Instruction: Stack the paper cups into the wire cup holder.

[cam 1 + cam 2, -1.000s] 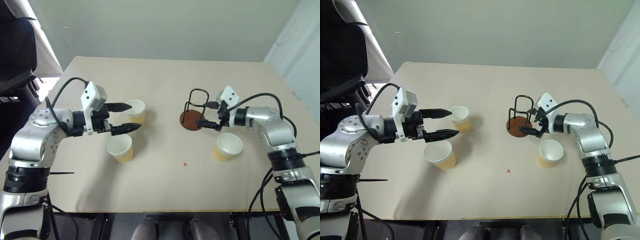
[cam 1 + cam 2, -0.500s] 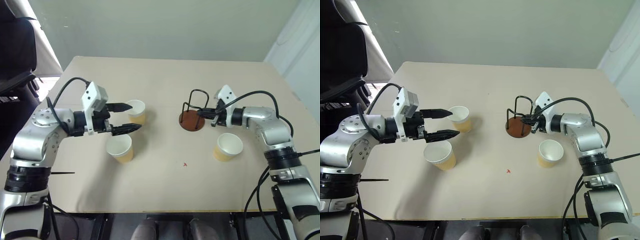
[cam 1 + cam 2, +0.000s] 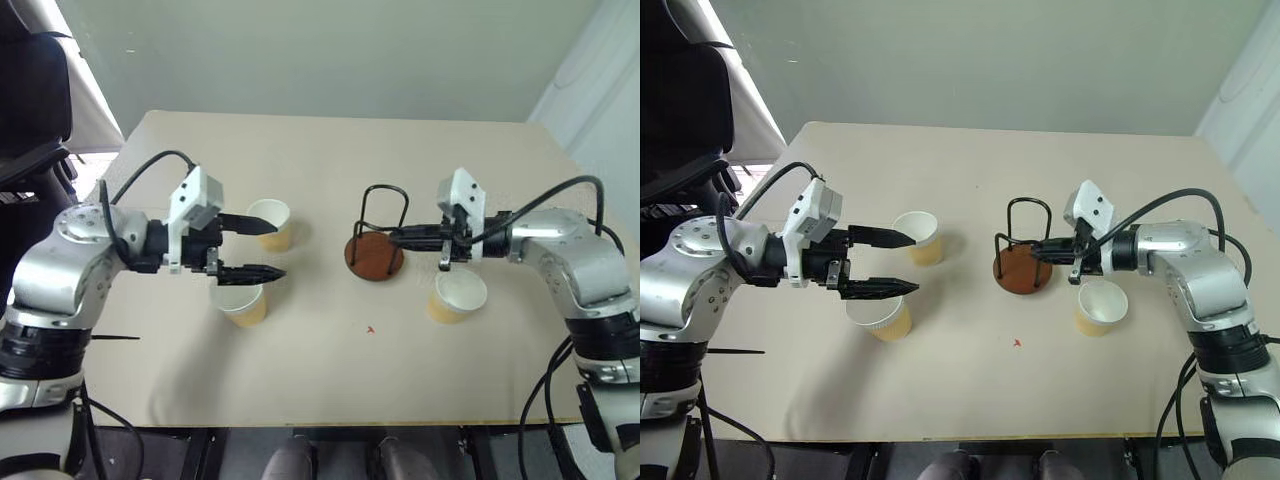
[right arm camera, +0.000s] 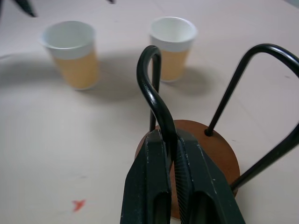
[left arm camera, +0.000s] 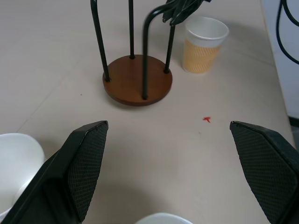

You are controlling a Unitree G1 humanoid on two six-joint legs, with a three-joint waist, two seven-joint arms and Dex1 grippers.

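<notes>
Left eye view gives you the whole beige table [image 3: 330,380], so start from its near edge. On the bare surface near the middle you see a small red mark [image 3: 370,328]. A little farther, on the right, one tan-yellow paper cup with a white inside [image 3: 459,294] stands upright, near the disc base of the holder but not touching it. On the left, a second cup of the same kind [image 3: 240,302] stands upright just under the lower finger of the left gripper [image 3: 262,247]. You can see that this gripper's two black fingers are wide apart and hold nothing; it points to the right, toward the middle of the table.

Farther on the left, the third paper cup [image 3: 270,224] stands upright just beside the upper finger; whether they touch I cannot tell.

Near the middle, just off the table, hangs the wire cup holder, a round reddish-brown disc base with thin black wire loops [image 3: 375,256], with no cup inside. The right gripper [image 4: 171,149] points to the left, and its two black fingers are pressed together on one wire loop of the holder.
</notes>
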